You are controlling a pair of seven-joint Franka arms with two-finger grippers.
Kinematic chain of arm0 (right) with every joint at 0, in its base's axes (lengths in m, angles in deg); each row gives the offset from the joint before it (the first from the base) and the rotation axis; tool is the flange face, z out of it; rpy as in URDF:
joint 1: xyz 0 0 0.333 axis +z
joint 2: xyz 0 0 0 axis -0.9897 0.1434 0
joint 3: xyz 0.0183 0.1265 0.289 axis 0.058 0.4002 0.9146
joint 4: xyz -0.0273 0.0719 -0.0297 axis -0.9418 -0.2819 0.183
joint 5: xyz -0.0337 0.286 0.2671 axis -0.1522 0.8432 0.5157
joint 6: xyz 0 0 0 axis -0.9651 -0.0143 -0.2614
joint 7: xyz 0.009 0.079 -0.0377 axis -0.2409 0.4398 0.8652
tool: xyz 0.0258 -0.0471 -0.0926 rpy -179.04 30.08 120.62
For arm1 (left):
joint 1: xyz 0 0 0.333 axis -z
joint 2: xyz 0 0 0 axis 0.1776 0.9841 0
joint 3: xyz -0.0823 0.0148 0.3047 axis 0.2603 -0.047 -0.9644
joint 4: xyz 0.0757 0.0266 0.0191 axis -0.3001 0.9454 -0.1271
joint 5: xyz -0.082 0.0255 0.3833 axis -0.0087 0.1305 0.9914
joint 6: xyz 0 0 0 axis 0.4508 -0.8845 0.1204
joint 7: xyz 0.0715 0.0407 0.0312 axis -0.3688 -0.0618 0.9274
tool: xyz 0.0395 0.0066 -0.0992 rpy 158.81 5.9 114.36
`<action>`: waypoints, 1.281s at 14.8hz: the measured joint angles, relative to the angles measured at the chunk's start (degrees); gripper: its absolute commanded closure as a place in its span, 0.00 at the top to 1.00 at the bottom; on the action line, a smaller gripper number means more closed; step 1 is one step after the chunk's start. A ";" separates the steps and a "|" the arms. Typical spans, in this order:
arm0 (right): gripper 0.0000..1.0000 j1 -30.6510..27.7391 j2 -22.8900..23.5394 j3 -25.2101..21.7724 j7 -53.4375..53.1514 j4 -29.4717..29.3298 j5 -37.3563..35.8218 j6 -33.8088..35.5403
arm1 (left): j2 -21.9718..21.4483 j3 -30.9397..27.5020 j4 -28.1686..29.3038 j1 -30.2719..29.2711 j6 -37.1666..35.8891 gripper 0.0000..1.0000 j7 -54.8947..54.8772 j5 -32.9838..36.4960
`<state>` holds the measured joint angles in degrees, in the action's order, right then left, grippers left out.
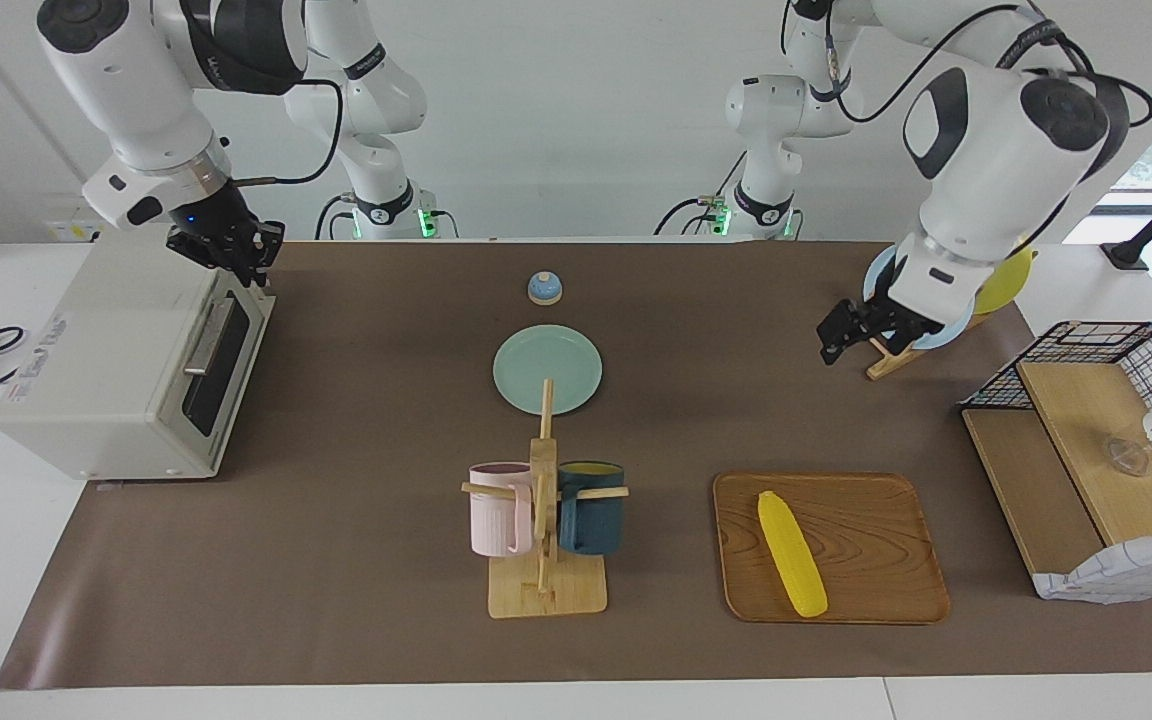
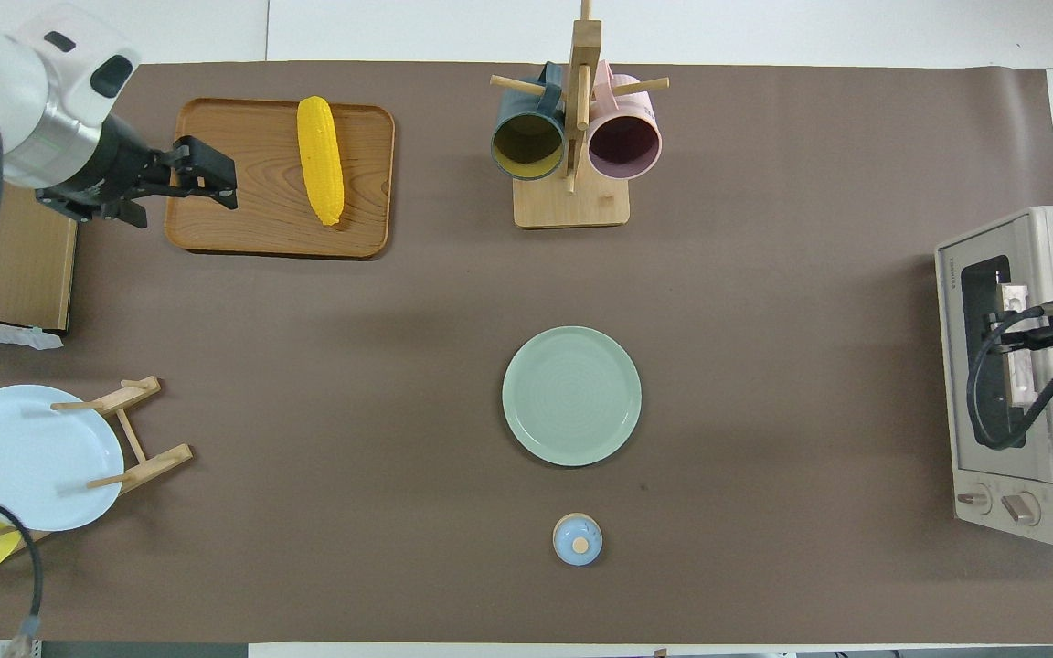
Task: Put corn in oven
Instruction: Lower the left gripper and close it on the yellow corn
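So we've got the right pincer clenched at the top edge of the oven door, by the silver handle. Can't tell if it actually grips the bar, but our read is it's set up to pull the door down; door looks shut.

Left pincer is released, fingers spread, hanging over the worktop in front of the plate rack, prob staged for the pick.

Corn lies flat on the wooden tray, toward the left arm's end, farther from the robots than the rack. Well apart from the left pincer, nothing touching it. Oven sits at the right arm's end, mug stand and green plate between.
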<state>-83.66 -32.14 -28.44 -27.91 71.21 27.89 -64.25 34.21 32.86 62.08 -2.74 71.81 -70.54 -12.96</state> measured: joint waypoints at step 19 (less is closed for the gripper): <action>0.00 -3.77 1.02 -0.15 -1.02 12.52 -13.11 -10.15 | 31.14 -0.14 -18.76 2.87 15.80 1.00 -6.53 4.67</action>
<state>-87.43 -31.12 -28.59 -28.92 83.73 14.78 -74.39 65.34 32.72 43.32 0.13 87.62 -77.07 -8.29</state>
